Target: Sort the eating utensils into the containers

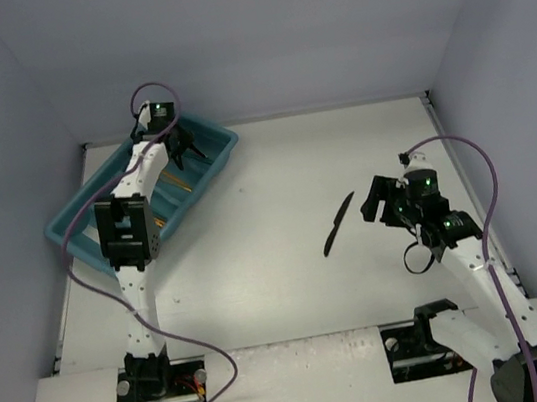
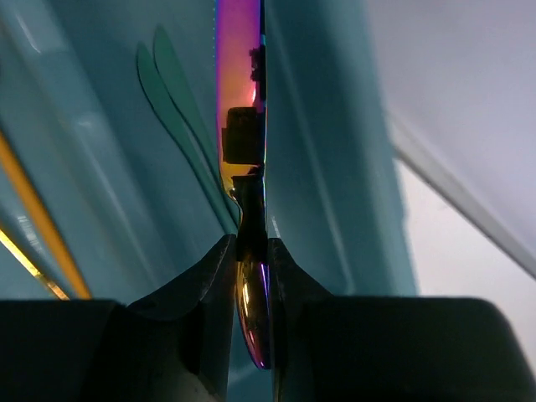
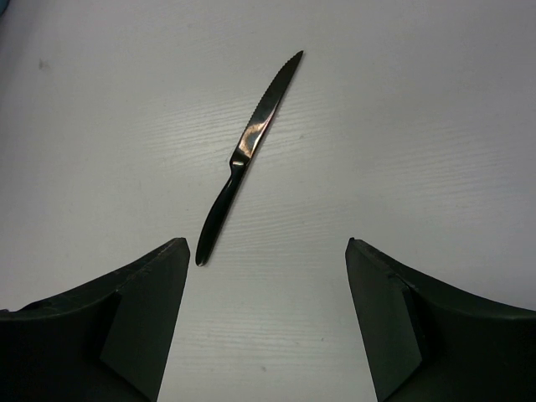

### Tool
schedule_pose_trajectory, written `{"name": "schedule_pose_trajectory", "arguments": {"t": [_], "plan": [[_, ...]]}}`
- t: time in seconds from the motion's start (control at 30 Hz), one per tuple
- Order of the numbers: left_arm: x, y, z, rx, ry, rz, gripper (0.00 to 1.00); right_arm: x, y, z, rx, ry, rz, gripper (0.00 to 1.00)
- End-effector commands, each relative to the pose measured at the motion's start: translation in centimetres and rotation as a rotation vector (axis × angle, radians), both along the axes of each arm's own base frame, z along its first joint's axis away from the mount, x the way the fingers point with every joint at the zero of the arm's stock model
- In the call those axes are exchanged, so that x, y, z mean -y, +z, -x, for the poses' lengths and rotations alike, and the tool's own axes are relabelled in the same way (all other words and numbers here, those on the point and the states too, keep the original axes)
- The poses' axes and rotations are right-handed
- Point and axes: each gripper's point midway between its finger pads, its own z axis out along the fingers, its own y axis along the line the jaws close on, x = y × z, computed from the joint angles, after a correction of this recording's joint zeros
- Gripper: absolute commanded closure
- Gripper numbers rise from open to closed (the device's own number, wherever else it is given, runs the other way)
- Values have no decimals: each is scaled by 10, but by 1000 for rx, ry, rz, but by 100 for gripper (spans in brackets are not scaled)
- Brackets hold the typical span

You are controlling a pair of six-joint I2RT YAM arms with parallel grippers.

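A: Utensils first: where do we find them?

B: One iridescent purple knife (image 2: 241, 84) is pinched on edge in our left gripper (image 2: 251, 251), which hangs over the teal tray (image 1: 70, 229) at the far left. A black knife (image 3: 247, 151) lies alone on the tabletop (image 1: 293, 298), just ahead of our right gripper (image 3: 266, 247), whose jaws stand wide with nothing between them.

A: How should we finish the left-hand step?

B: We judge the purple knife should go low into the narrow compartment beneath it, blade in line with the walls of the slot. Only then should the gripper part, so the knife lies flat and does not lean on a divider. Gold pieces (image 2: 38, 226) lie further left in the tray.

A: And the surroundings?

B: White, faintly grained tabletop; plain pale room walls (image 1: 253, 31) on three sides.
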Motion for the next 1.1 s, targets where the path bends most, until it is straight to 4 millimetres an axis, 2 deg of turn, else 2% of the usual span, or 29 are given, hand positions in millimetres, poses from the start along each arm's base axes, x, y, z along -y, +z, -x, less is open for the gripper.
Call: {"name": "schedule_pose_trajectory", "arguments": {"t": [0.0, 0.07, 0.17, 0.23, 0.33, 0.4, 0.43, 0.5, 0.53, 0.6, 0.7, 0.87, 0.97, 1.0, 1.07], "plan": [[11, 53, -16, 123, 0, 51, 97, -3, 6, -8, 30, 2, -4, 27], [9, 54, -15, 127, -7, 30, 83, -3, 6, -8, 32, 3, -2, 27], [12, 75, -10, 169, -44, -7, 58, -3, 5, -8, 29, 4, 0, 27], [20, 83, -3, 176, -105, -67, 47, -2, 3, -8, 22, 2, 1, 27], [36, 100, 16, 197, -192, -185, 40, -1, 3, -9, 22, -7, 4, 27], [50, 108, 32, 206, -253, -237, 40, 1, 3, -9, 23, -15, 8, 27], [60, 109, 41, 208, -295, -257, 39, 1, 4, -10, 26, -17, 9, 27], [85, 126, 67, 240, -394, -306, 39, 2, 6, -10, 30, -26, 8, 27], [97, 117, 80, 223, -445, -336, 39, 3, 6, -10, 32, -31, 8, 27], [138, 122, 112, 245, -593, -377, 39, 3, 8, -10, 38, -36, 7, 27], [195, 103, 163, 220, -822, -388, 39, 5, 11, -11, 48, -45, 9, 27], [250, 57, 234, 138, -1081, -463, 39, 9, 15, -8, 71, -78, -4, 27], [278, 39, 263, 123, -1177, -484, 39, 10, 16, -6, 80, -94, -15, 28], [281, 34, 266, 116, -1190, -487, 39, 10, 17, -5, 83, -99, -21, 27], [301, 21, 283, 111, -1253, -497, 39, 9, 17, -3, 82, -115, -42, 27]]}}
